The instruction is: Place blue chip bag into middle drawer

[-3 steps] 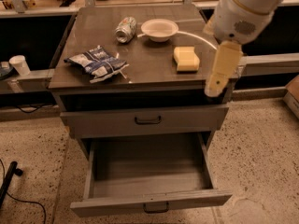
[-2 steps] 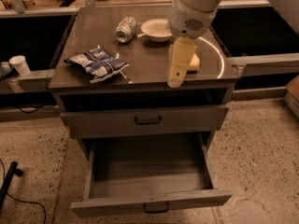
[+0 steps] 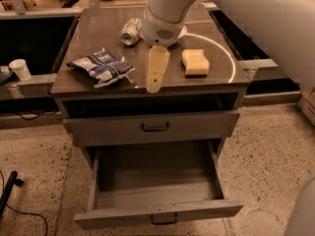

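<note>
The blue chip bag (image 3: 101,67) lies crumpled on the left part of the grey cabinet top (image 3: 216,43). The middle drawer (image 3: 157,178) is pulled out below and its inside is bare. Its front panel carries a small dark handle (image 3: 163,219). My gripper (image 3: 154,81) hangs from the white arm over the front middle of the cabinet top. It is to the right of the bag, apart from it, and holds nothing that I can see.
A crushed silver can (image 3: 131,32) lies at the back of the top. A yellow sponge (image 3: 195,62) sits to the right of the gripper. The closed drawer front (image 3: 155,127) is above the open drawer. A white cup (image 3: 20,69) stands on the left ledge. A black cable (image 3: 10,191) lies on the floor at the left.
The arm has swung left, from the right edge of the cabinet top past the sponge to the front middle, closer to the chip bag. The bag and the drawer have not moved.
</note>
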Action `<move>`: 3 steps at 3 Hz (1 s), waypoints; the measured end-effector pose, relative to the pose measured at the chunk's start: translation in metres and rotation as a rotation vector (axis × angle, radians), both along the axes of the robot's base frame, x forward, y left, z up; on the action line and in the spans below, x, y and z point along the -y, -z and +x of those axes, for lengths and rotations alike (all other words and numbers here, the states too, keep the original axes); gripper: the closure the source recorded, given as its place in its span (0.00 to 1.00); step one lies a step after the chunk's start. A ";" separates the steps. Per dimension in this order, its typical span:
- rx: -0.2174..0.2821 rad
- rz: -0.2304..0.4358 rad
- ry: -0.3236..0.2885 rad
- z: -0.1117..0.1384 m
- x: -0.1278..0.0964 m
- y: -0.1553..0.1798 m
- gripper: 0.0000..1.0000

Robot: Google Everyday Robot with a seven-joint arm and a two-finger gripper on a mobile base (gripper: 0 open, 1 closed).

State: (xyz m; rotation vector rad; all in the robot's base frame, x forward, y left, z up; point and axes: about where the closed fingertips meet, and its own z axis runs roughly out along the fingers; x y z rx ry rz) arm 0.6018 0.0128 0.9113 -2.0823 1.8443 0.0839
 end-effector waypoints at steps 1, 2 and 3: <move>0.001 0.000 0.000 0.000 0.000 0.000 0.00; 0.026 0.038 -0.022 0.006 -0.010 -0.002 0.00; 0.132 0.110 -0.070 0.027 -0.045 -0.003 0.00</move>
